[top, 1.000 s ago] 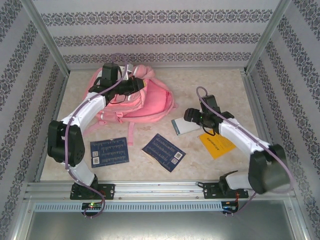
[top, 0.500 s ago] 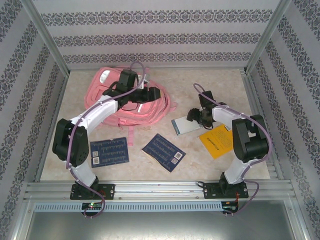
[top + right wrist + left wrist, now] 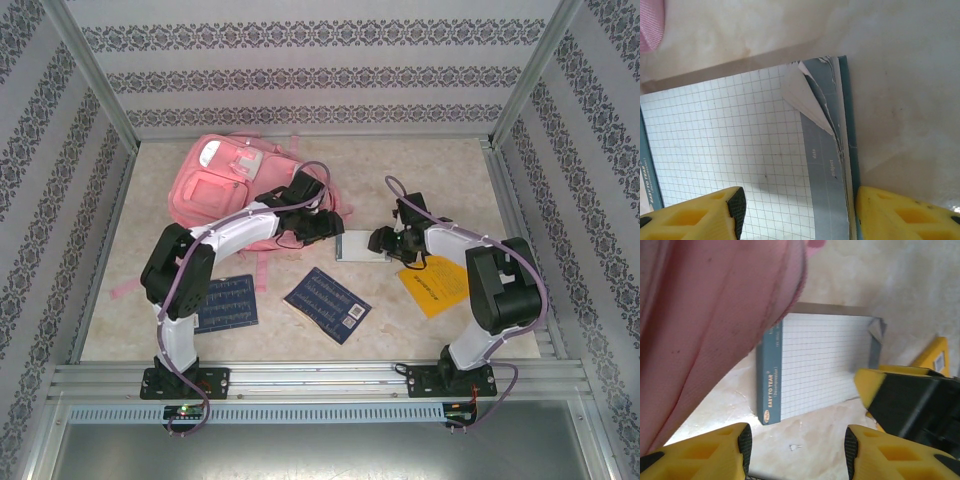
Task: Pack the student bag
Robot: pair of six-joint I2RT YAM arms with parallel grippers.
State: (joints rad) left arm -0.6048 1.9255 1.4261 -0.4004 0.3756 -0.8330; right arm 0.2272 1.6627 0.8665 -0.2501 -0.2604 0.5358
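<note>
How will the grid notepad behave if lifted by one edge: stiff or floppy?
The grid notepad probably stays stiff if lifted by one edge: it looks like a thick pad with a card back. Its top sheets may catch or tear, since one corner is already curled and ragged. It seems light, so a push should slide it on the smooth table.

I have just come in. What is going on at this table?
Two robot arms are to pack a large pink fabric backpack lying at the far left of the table. Both are at a flat grid-paper notepad with a blue-grey spine in the middle. The left gripper is open near its spine end; the right gripper is open over the opposite edge, where a corner curls. Neither holds anything. Two dark blue booklets and a yellow booklet lie nearby.
</note>
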